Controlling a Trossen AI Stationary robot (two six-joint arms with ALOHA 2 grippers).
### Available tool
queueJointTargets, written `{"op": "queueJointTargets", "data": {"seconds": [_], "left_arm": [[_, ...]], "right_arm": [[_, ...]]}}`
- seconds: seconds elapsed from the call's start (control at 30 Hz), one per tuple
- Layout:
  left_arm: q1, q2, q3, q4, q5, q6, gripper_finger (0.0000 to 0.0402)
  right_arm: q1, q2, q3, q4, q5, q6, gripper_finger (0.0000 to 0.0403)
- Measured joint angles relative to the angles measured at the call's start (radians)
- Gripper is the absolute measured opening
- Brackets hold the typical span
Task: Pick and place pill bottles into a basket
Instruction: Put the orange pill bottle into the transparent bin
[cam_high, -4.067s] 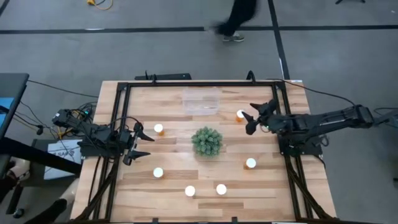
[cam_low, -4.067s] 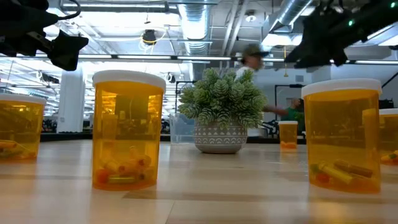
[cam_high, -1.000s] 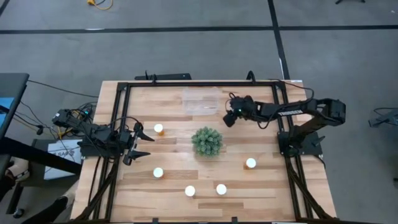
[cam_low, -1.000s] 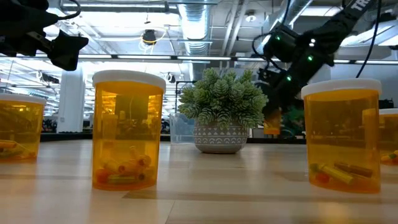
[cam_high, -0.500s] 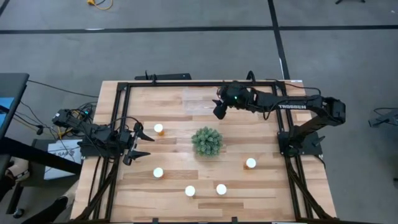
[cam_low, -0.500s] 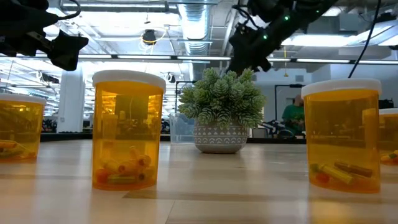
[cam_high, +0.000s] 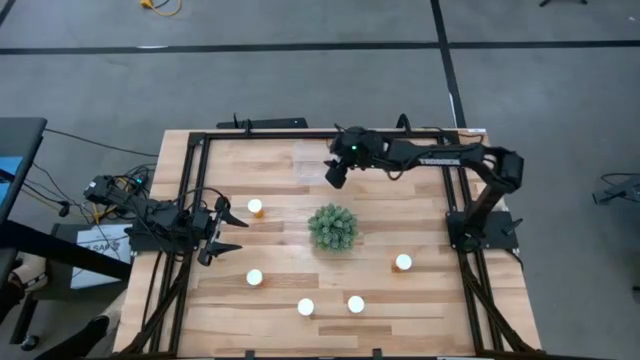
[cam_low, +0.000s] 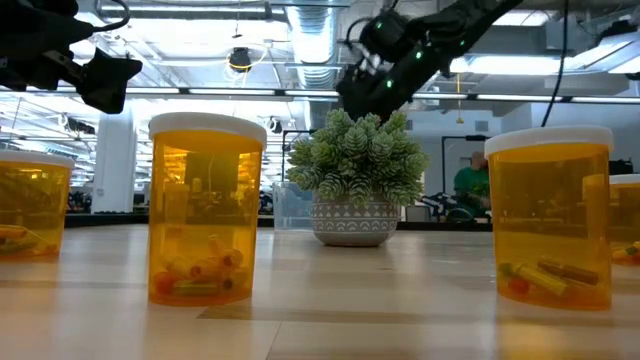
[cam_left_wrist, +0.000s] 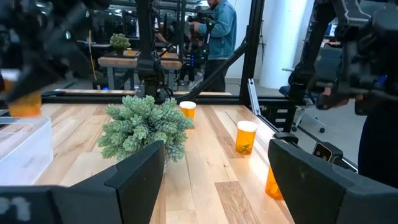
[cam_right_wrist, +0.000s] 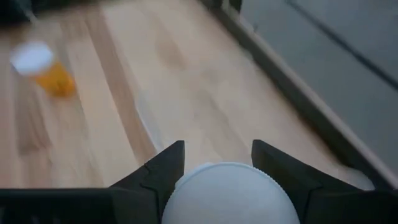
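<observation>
Right hand (cam_high: 335, 172): clamped on a pill bottle (cam_right_wrist: 231, 194) above the basket (cam_high: 312, 162), near the surface's far edge.
Left hand (cam_high: 226, 229): spread wide, left edge.

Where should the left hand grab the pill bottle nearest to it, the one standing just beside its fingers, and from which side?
Grip the pill bottle around its orange body just under the white cap, coming down from above or in level from the left hand's own side. It stands upright on the table with bare wood all round, and its round wall suits two open fingers closing across it.
</observation>
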Motion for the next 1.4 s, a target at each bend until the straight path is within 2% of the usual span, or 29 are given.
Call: {"op": "queueJointTargets", "data": {"seconds": [0.17,0.27,0.53,0.7,0.8,1.0,1.17,1.4], "left_arm": [[0.0,0.0,0.0,0.0,0.0,0.0,0.0277],[0.0,0.0,0.0,0.0,0.0,0.0,0.0277],[0.0,0.0,0.0,0.0,0.0,0.0,0.0277],[0.0,0.0,0.0,0.0,0.0,0.0,0.0277],[0.0,0.0,0.0,0.0,0.0,0.0,0.0277],[0.0,0.0,0.0,0.0,0.0,0.0,0.0277],[0.0,0.0,0.0,0.0,0.0,0.0,0.0277],[0.0,0.0,0.0,0.0,0.0,0.0,0.0277]], "right_arm": [[-0.007,0.05,0.0,-0.011,0.0,0.0,0.0185],[-0.013,0.072,-0.001,-0.009,-0.003,0.002,0.0171],[-0.027,0.076,-0.001,0.026,-0.04,0.008,0.0163],[-0.056,0.076,-0.001,0.038,-0.044,0.009,0.0184],[-0.08,0.076,-0.001,0.04,-0.045,0.011,0.017],[-0.115,0.076,-0.002,0.071,-0.064,0.027,0.0168],[-0.15,0.076,-0.002,0.076,-0.078,0.046,0.0191],[-0.205,0.076,-0.002,0.084,-0.101,0.053,0.0171]]}}
